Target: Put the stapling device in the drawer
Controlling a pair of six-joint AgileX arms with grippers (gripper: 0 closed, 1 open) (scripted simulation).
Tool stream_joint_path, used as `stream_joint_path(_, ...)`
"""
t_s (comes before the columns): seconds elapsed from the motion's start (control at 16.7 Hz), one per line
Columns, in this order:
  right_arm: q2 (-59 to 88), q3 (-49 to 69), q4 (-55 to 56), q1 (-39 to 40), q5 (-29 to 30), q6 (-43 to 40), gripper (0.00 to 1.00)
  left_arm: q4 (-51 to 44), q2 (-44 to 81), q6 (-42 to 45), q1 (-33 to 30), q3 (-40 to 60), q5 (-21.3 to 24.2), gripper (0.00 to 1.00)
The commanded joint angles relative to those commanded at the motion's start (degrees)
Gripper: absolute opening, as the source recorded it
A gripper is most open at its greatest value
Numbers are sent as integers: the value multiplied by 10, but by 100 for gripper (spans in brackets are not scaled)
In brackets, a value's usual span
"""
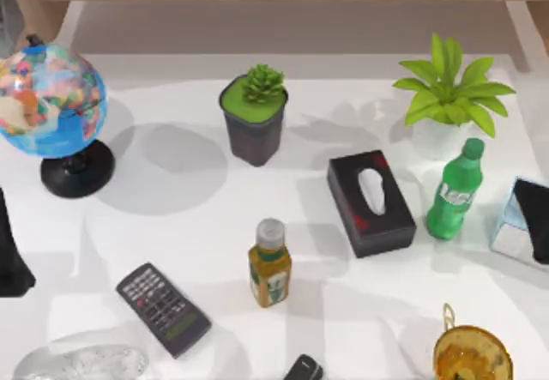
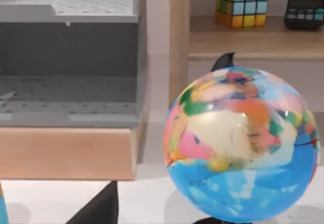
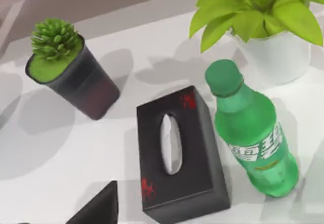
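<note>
**Item: stapling device** (image 1: 304,368). Small glossy black object at the near edge of the surface, cut off by the top view's lower border, so its long axis cannot be read; the visible end looks rounded and slightly tilted.

**Left end effector** (image 1: 10,251). Dark form at the left edge of the surface, just nearer than the globe (image 1: 50,99). Finger spread: cannot tell. Its wrist camera faces the globe, with an open grey drawer (image 2: 68,62) in the wooden cabinet beyond. The stapling device lies well apart from it, across the surface toward the right and nearer the front edge, past the remote (image 1: 163,309).

**Right end effector** (image 1: 536,219). Dark form at the right edge of the surface, just to the right of the green bottle (image 1: 455,191). Finger spread: cannot tell. Its wrist camera looks over the tissue box (image 3: 177,155), the bottle and the dark pot with succulent (image 3: 71,75). The stapling device lies toward the left and front of it.

**Governing relation.** Judged from the top view, the stapling device sits a little closer to the right arm than the left, though the margin is modest. The drawer stands before the left arm. Neither end effector is near the device; an approach remains to be made.

**Neighbours.** Yellow-brown bottle (image 1: 269,264) just behind the device.
</note>
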Motion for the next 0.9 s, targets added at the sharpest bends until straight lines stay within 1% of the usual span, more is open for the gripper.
stream_joint_path(0.54, 468, 358, -229, 280, -2, 431, 100, 0, 0, 0, 0, 0, 0, 100)
stream_joint_path(0.72, 613, 443, -291, 347, -4, 555, 100, 0, 0, 0, 0, 0, 0, 100)
stream_joint_path(0.9, 720, 494, -339, 390, -7, 649, 100, 0, 0, 0, 0, 0, 0, 100)
